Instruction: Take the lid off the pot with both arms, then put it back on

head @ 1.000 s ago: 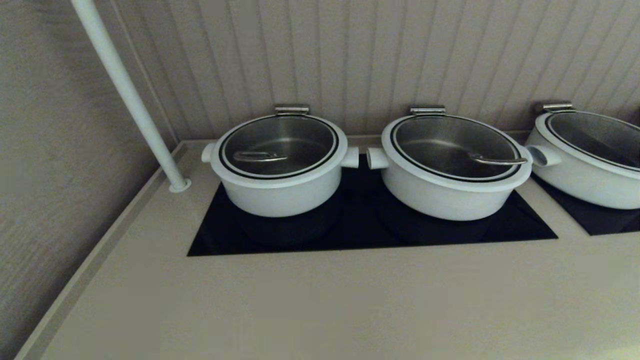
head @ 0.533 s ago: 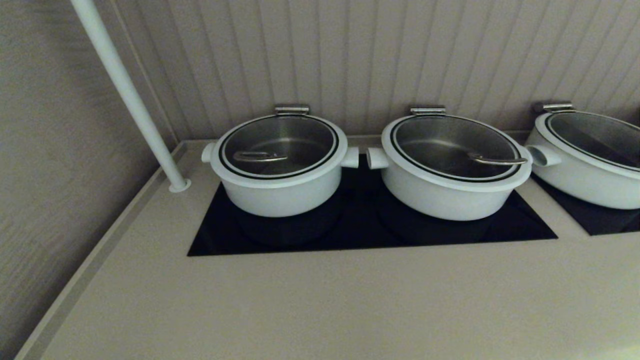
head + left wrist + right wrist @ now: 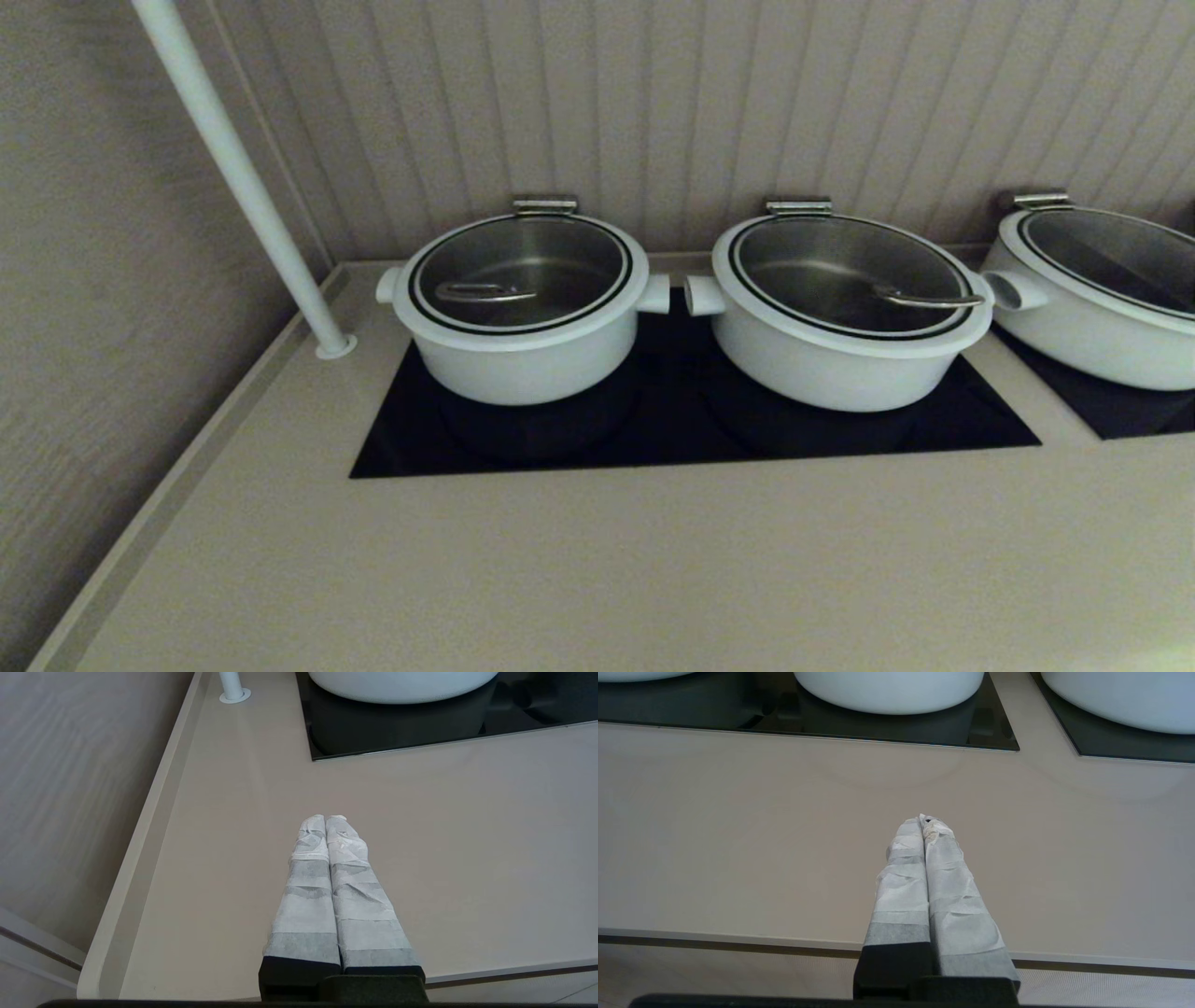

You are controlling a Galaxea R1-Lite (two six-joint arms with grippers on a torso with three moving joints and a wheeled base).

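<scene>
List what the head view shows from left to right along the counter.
White pole → the pot with the lid on it → wider middle pot → third pot, cut off at the right edge.

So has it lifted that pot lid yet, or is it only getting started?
Only starting, it seems. The lid sits closed on the pot, its wire handle untouched. Nothing is in hand: the left gripper and right gripper are both shut and empty, hovering over the near edge of the counter, well short of the pots. Left to do: reach in, grip the lid, lift it and set it back.
</scene>
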